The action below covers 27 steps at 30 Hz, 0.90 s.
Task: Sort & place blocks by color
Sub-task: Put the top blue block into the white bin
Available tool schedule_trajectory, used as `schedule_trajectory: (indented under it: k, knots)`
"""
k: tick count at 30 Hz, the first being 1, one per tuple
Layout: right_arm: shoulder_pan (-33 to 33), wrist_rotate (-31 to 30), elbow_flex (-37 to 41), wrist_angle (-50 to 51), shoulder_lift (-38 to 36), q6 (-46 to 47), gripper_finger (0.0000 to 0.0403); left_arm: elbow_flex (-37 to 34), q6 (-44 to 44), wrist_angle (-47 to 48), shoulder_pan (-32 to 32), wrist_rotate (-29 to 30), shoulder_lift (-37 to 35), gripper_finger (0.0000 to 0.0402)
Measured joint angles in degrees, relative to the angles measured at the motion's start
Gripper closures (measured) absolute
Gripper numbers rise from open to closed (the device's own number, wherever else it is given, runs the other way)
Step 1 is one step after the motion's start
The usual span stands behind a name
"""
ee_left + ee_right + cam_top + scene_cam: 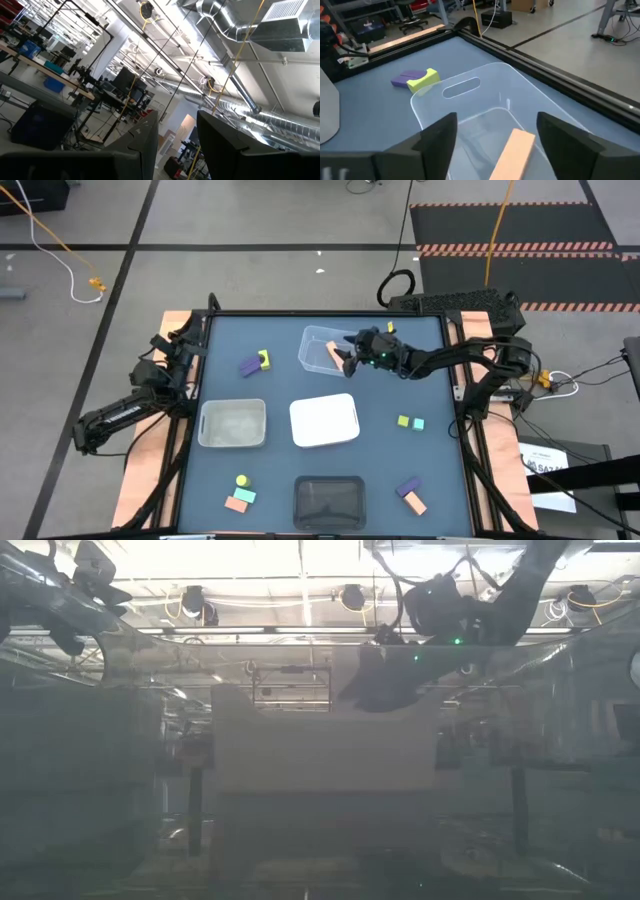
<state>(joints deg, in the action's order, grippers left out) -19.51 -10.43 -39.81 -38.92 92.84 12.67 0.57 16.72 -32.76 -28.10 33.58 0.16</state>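
My right gripper [349,361] [497,122] hovers open over the clear far bin [318,340] [470,107]. A salmon-orange bar [512,152] [333,352] lies inside that bin between the two fingers, clear of both. A purple block and a yellow-green block [256,362] [417,79] rest together on the table left of the bin. More blocks sit at the right [410,422], near left [240,493] and near right [410,495]. My left gripper [165,345] [177,150] waits open at the table's left edge, pointing up at the ceiling.
A second clear bin [232,423], a white bin [323,420] and a dark bin [328,500] stand on the blue table [440,380]. A raised black frame rims the table [535,55]. The low view looks through hazy bin walls; my right gripper [380,680] shows dark above them.
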Motion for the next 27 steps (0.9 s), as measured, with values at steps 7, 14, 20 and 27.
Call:
schedule_trajectory:
  k: [7,14,20,27]
  knots:
    - [0.00,-1.92,0.00,22.55,-10.48,2.73,0.0130,0.00,0.00,0.00,0.00,0.00,-0.02,0.0266]
    - [0.09,-11.87,0.00,47.22,-18.44,18.82,0.0138,-0.01,-0.01,0.01,0.00,0.00,-0.01,0.0266]
    - [0.11,-12.33,0.02,59.74,-17.56,32.96,0.0138,-0.01,0.01,-0.01,0.00,-0.01,0.00,0.0266]
    - [1.03,-13.42,0.07,64.20,-13.04,41.93,0.0138,0.00,0.01,0.03,-0.01,-0.02,-0.01,0.0266]
